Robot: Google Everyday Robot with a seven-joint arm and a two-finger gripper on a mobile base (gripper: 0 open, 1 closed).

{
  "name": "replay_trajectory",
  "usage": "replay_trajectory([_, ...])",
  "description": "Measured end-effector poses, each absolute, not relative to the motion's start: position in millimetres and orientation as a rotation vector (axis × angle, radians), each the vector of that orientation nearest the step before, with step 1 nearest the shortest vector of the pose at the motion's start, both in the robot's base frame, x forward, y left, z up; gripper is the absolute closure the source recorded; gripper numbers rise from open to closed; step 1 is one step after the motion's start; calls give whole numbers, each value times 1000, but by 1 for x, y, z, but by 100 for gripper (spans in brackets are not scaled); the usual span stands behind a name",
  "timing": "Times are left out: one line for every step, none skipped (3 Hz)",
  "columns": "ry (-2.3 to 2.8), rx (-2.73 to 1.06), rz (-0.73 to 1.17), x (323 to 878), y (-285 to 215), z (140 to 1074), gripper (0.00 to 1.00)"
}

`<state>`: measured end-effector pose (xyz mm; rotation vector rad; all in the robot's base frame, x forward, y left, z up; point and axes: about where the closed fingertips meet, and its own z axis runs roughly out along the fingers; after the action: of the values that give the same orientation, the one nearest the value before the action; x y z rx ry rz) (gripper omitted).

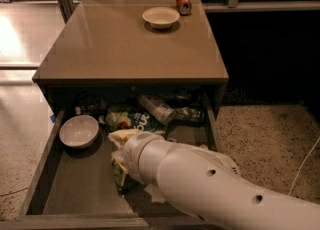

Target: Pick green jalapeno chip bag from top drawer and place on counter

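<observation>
The top drawer [75, 189] is pulled open below the counter [125, 44]. My white arm reaches in from the lower right. My gripper [121, 170] is down in the middle of the drawer, mostly hidden behind the wrist. It is right at the green jalapeno chip bag [120, 180], a dark green bag with pale edges lying on the drawer floor partly under the wrist. I cannot see whether the bag is held.
In the drawer are a white bowl [79, 131] at the left, a brighter green bag with white lettering [131, 119] at the back and clear bottles [160, 108]. On the counter stand a white bowl [160, 17] and a can [183, 2].
</observation>
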<state>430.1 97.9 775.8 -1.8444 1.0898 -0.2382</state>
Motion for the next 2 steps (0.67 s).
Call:
replay_trajectory([1090,-1844,-238,430,98,776,37])
replay_trajectory([1090,-1844,-238,430,98,776,39])
